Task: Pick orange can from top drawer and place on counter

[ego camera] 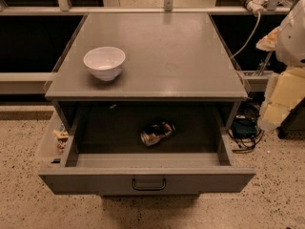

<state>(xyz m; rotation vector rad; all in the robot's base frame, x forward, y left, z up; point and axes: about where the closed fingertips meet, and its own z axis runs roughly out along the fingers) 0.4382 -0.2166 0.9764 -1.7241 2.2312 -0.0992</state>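
Camera view, looking down on cabinet from the front. Gripper [280, 101] at right edge of frame, pale cream and white, blurred, hanging beside the right side of the counter [167, 51] and over the floor. Open. Clear of counter, drawer and can; nothing seen in its hold.

Nearest to it: tangle of dark cables [245, 130] on speckled floor [281, 194], just beside the cabinet's right front corner. White cable [248, 32] running up past the counter's right edge toward the back.

Top drawer [95, 179] pulled out toward the camera, dark interior exposed, small dark handle [148, 183] centred on the front panel. Orange can [157, 132] lying on its side on the drawer floor, roughly mid-drawer, slightly right of centre, silver end turned toward lower left. Well apart from the gripper.

White bowl [104, 62] upright on the counter, left side, near the front edge.

Shallow side tray [45, 149] at drawer's left, small coloured bits in it, too small to identify.
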